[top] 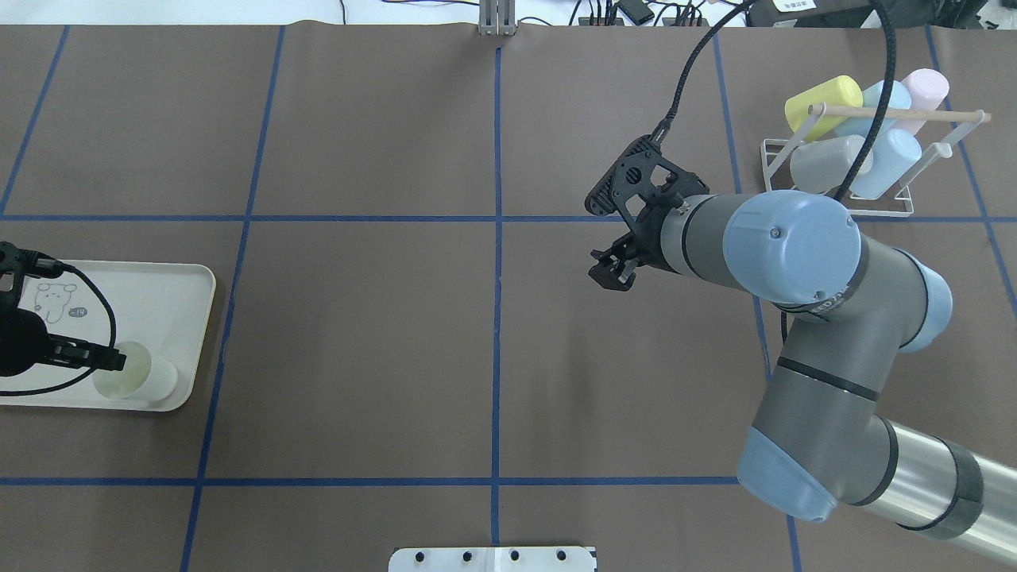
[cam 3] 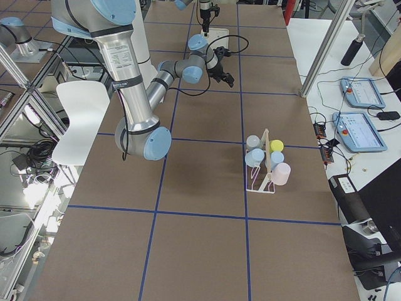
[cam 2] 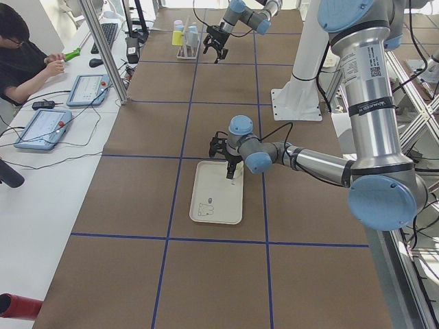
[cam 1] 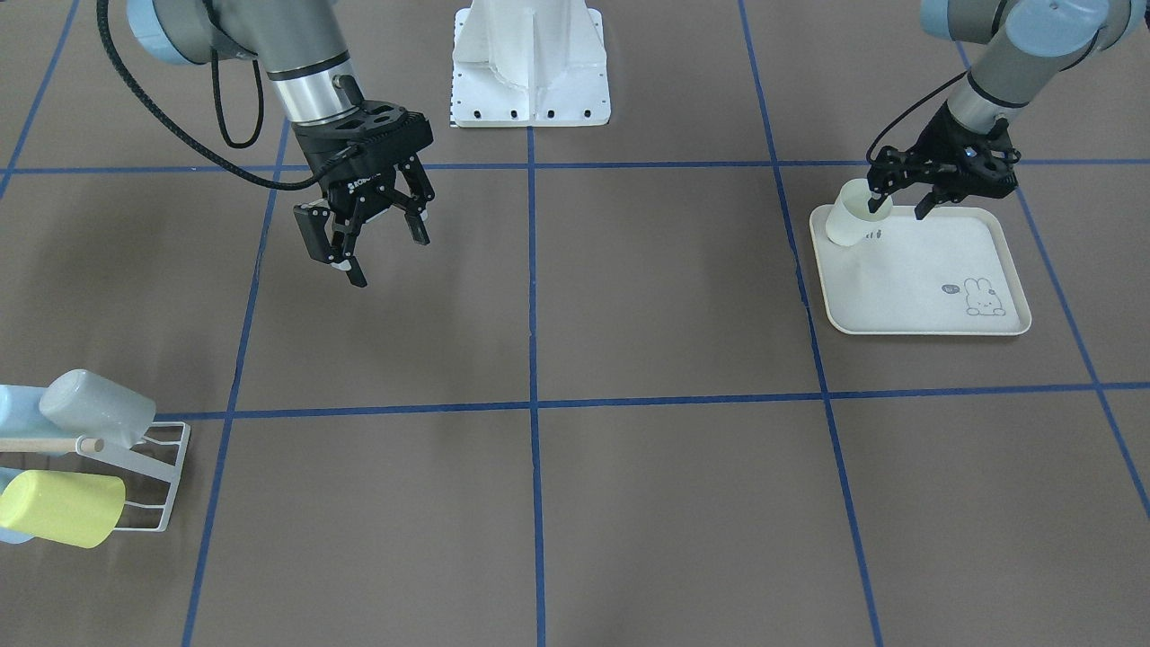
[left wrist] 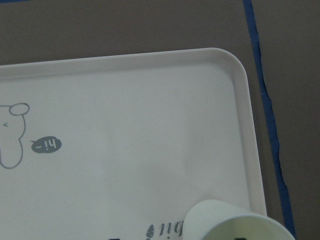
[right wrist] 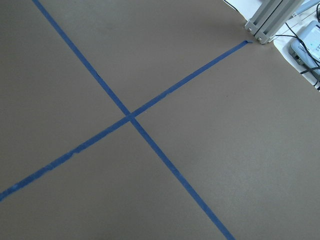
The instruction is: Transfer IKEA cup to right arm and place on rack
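Note:
A pale whitish cup [cam 1: 851, 218] stands at the corner of a cream rabbit-print tray [cam 1: 934, 310]. My left gripper [cam 1: 898, 208] is open at the cup. One finger dips into the cup's mouth and the other hangs outside it over the tray. The overhead view shows that finger [top: 95, 356] reaching the cup [top: 139, 373], and the left wrist view shows the cup's rim [left wrist: 235, 222]. My right gripper [cam 1: 370, 247] is open and empty, held above the table. The white wire rack [cam 1: 166, 481] stands far off near the right arm's side of the table.
The rack [top: 842, 208] holds a yellow cup [top: 822, 99], a grey cup [top: 826, 163], light-blue cups and a pink cup. The robot's white base plate [cam 1: 530, 108] sits between the arms. Blue tape lines cross the brown table. An operator [cam 2: 20, 55] sits beside the table.

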`<action>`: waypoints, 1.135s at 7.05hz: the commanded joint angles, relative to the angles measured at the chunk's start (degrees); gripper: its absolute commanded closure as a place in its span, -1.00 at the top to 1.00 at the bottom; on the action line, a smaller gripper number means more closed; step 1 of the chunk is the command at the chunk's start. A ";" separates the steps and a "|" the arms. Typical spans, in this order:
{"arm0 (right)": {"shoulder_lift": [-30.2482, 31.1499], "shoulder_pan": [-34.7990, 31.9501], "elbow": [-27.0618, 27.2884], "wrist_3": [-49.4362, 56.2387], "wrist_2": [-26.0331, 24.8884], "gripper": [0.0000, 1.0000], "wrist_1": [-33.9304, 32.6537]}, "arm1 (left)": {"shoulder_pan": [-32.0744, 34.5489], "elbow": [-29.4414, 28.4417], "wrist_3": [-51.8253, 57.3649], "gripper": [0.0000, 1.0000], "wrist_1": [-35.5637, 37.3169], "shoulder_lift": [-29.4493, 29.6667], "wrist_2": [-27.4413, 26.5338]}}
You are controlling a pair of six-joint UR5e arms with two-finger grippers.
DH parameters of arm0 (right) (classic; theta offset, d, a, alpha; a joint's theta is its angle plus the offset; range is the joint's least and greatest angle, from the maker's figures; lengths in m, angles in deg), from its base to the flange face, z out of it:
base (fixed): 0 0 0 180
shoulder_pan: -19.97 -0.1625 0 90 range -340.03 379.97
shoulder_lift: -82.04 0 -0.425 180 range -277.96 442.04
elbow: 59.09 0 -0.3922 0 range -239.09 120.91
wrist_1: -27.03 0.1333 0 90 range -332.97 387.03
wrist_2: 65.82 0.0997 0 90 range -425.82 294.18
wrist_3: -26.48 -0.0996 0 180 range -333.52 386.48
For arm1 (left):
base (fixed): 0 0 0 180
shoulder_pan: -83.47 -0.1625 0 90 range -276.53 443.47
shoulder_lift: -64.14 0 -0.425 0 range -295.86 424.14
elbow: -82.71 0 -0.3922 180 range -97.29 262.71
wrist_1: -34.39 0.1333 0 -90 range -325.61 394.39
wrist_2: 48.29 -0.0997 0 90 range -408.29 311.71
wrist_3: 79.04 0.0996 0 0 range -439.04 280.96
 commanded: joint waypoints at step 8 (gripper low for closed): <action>-1.67 4.84 -9.55 0.09 -0.79 0.99 28.60 | 14.80 2.88 0.62 -1.00 2.22 5.15 13.49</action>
